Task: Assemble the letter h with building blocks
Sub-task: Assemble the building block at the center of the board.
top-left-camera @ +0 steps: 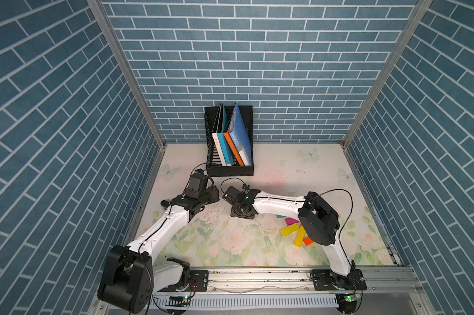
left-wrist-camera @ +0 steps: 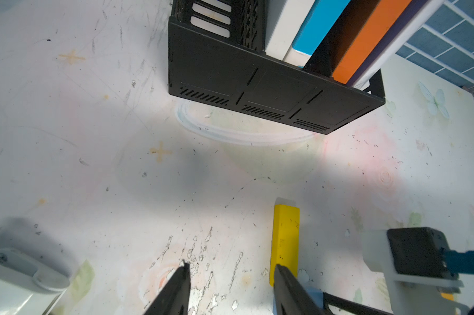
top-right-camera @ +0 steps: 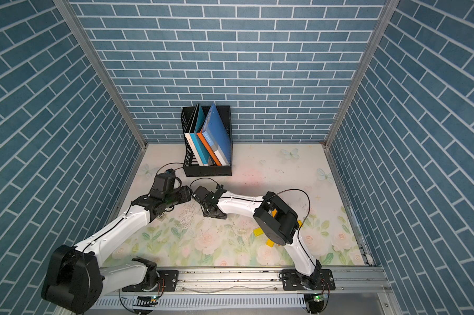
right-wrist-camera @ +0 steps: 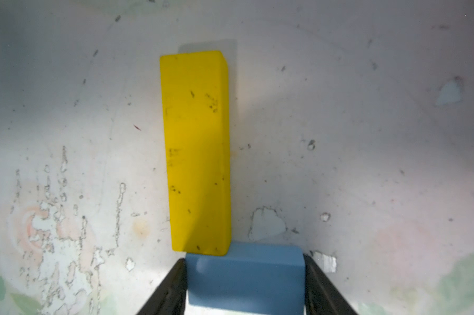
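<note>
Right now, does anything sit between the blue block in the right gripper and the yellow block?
Nothing visible does. The blue block, held in the right gripper, meets the yellow block at its near end in the right wrist view.

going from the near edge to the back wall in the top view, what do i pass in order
metal rail → loose building blocks → right gripper, closed on a light blue block that only the wrist views show → black file rack with books → brick wall
</note>
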### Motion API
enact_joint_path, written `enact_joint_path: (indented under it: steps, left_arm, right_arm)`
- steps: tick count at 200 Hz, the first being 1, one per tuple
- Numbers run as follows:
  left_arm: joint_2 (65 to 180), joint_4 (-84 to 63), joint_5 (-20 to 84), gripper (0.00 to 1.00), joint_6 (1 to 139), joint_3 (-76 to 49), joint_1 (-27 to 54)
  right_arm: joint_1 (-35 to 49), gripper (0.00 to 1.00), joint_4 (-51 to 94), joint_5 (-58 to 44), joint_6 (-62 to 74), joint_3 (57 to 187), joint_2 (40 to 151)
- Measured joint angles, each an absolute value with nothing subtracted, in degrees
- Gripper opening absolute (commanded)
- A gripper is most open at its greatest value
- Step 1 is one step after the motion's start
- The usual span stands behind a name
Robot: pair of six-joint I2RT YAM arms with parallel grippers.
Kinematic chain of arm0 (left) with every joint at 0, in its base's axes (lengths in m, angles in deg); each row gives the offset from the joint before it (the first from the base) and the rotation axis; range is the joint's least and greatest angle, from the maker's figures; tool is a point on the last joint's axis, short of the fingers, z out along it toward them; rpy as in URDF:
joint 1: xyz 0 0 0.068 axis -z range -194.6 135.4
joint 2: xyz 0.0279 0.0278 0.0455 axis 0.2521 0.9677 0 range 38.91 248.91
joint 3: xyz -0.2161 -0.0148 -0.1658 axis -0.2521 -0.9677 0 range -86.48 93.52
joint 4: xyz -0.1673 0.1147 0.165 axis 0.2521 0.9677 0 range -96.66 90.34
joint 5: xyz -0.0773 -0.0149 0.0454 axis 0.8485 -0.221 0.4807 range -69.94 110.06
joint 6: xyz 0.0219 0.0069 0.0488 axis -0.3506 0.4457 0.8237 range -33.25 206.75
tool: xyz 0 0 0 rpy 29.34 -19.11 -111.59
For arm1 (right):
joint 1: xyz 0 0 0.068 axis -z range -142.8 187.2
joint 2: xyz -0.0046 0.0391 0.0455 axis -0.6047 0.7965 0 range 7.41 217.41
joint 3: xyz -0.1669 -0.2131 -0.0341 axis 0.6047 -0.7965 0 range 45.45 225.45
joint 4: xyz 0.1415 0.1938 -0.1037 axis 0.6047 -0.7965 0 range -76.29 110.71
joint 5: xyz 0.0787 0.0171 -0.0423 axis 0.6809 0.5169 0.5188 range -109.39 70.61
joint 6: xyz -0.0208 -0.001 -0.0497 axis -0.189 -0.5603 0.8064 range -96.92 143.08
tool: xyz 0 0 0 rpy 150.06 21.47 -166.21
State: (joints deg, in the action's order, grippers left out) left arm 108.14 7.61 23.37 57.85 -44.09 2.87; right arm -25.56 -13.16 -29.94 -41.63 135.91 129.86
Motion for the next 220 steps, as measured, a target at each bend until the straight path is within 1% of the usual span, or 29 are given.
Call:
enact_joint_path:
  steps: [21, 40, 60, 74, 116, 127, 144, 156, 189, 220]
  left_arm:
    - [108.1, 7.6, 23.4, 0.53, 57.8, -44.1, 2.9]
    - [108.1, 7.6, 23.4, 0.53, 57.8, -44.1, 2.9]
    - [108.1, 7.6, 23.4, 0.53, 57.8, -44.1, 2.9]
    - [108.1, 7.6, 23.4, 0.54, 57.8, -44.1, 2.9]
    - [108.4, 7.6, 24.3, 0.57, 57.7, -44.1, 2.9]
    - [108.8, 7.6, 24.8, 0.57, 57.3, -44.1, 2.9]
    - [109.4, 7.3, 25.8, 0.57, 56.2, -44.5, 3.3]
    - [109.8, 6.8, 26.2, 0.57, 55.4, -45.2, 4.0]
    - [112.1, 4.8, 27.0, 0.52, 51.6, -47.8, 6.4]
    - [116.4, 2.1, 27.3, 0.48, 47.9, -49.1, 9.6]
  right_arm:
    - [-25.5, 0.39, -13.1, -29.7, -41.4, 135.9, 129.9]
    - [-25.4, 0.44, -13.1, -29.5, -41.1, 135.9, 129.9]
    - [-25.4, 0.55, -13.0, -29.3, -41.0, 135.9, 129.9]
    - [-25.4, 0.65, -13.0, -29.2, -41.0, 135.9, 129.9]
    - [-25.4, 0.81, -10.8, -28.1, -39.7, 135.6, 129.8]
    - [-25.4, 0.87, -9.9, -27.9, -39.4, 135.3, 129.6]
    - [-25.5, 0.93, -8.8, -27.8, -39.1, 134.7, 129.2]
    - [-25.5, 0.94, -8.4, -27.9, -38.7, 134.0, 128.6]
    - [-25.4, 0.94, -9.2, -28.8, -38.6, 129.9, 125.5]
    - [-25.4, 0.89, -9.8, -30.9, -39.1, 122.8, 117.7]
